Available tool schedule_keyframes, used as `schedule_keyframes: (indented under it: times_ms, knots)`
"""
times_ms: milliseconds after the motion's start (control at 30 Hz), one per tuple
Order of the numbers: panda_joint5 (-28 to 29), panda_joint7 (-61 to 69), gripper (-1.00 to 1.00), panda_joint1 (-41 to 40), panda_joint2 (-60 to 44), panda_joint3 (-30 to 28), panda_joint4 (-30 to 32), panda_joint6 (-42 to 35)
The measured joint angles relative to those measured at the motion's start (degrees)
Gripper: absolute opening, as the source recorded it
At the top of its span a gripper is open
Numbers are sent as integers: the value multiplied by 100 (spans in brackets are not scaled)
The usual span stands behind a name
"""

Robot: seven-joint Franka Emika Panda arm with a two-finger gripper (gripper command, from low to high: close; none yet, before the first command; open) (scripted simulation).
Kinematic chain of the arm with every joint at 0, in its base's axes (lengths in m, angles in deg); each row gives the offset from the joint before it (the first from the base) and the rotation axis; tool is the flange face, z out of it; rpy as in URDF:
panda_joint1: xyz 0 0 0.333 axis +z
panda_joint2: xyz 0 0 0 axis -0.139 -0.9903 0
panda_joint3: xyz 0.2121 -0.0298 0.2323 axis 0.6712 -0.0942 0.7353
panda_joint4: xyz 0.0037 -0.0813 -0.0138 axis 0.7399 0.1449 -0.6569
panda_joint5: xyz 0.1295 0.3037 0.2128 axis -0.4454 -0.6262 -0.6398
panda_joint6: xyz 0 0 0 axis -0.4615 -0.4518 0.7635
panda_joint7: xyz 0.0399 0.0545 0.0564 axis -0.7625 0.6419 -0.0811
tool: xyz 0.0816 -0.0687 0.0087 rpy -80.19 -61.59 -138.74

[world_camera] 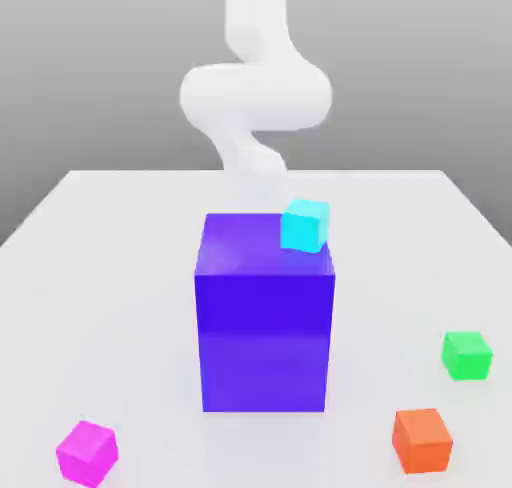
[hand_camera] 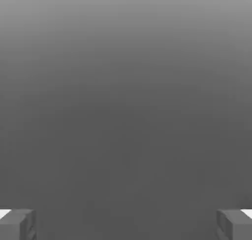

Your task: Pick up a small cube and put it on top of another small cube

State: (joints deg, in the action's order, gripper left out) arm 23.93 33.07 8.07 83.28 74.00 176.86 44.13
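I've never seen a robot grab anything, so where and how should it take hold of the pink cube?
Probably from above, pinching two opposite upright sides of the pink cube: its top is uncovered, its faces are flat, and it sits turned askew.

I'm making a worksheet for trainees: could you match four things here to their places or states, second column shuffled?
1. magenta cube
2. cyan cube
3. green cube
4. fingers

A. spread open
B. exterior view's left
C. beyond the orange cube, exterior view's right
D. at the big blue-violet block's top

Pairs: 1-B, 2-D, 3-C, 4-A
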Motion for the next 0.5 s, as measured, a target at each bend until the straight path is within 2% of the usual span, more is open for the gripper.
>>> schedule_keyframes:
  times_ms: [500]
  knots:
    - [-658,651,0,-127,-3150,-934,206,1052]
